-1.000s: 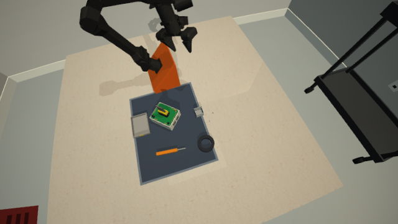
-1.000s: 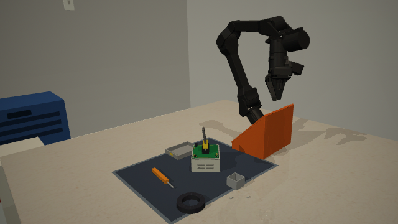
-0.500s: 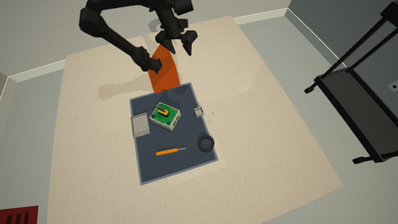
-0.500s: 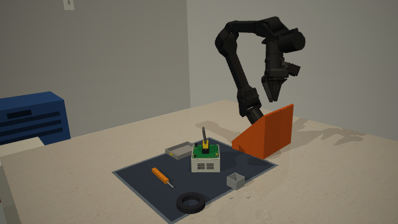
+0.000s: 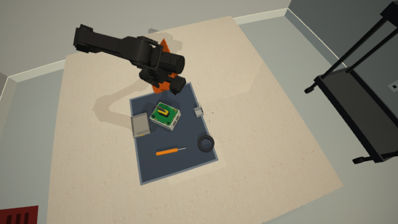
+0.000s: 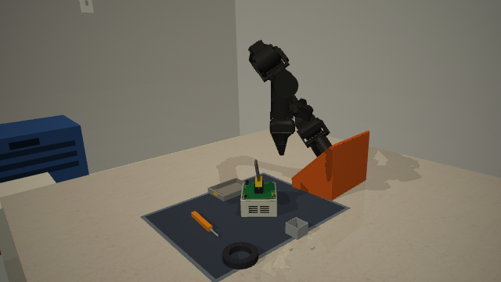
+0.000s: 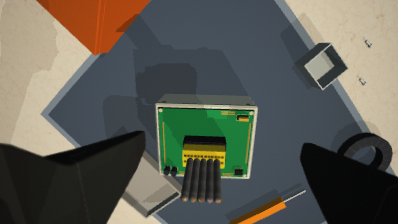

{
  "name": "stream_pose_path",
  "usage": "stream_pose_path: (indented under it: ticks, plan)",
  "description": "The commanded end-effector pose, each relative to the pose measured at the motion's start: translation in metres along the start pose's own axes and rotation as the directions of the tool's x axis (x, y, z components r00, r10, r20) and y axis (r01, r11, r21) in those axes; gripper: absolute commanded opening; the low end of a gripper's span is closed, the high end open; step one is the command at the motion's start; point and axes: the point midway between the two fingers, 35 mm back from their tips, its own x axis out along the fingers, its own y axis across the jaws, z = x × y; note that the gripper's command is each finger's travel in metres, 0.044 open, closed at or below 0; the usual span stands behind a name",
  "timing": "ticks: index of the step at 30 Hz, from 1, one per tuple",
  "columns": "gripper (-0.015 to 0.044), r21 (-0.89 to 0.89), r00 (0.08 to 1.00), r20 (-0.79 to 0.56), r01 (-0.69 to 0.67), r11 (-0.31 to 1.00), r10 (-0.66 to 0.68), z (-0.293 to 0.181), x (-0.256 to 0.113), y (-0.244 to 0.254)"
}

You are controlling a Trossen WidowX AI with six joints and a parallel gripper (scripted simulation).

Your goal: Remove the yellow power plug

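The yellow power plug sits in the black socket on the green circuit board, on top of a pale box. Dark cables rise from the plug and lean to one side. The grey tray lies beside the box and looks empty. My gripper is open and empty, above and behind the board. In the wrist view the plug shows between and beyond the two fingers. In the top view the fingertips are hidden or unclear.
On the dark mat lie an orange screwdriver and a black ring. A small grey open box stands at the mat's edge, near two small screws. An orange wedge stands by the arm's base.
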Motion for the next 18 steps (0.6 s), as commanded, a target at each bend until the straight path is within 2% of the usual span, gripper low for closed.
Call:
stream_pose_path:
  ticks: [1, 11, 18]
  plan:
    - [0.043, -0.024, 0.999, 0.007, -0.04, 0.999, 0.04, -0.027, 0.011, 0.008]
    - [0.043, -0.024, 0.999, 0.007, -0.04, 0.999, 0.04, -0.031, 0.013, 0.009]
    - [0.043, -0.023, 0.999, 0.006, -0.041, 0.999, 0.041, -0.031, 0.041, 0.01]
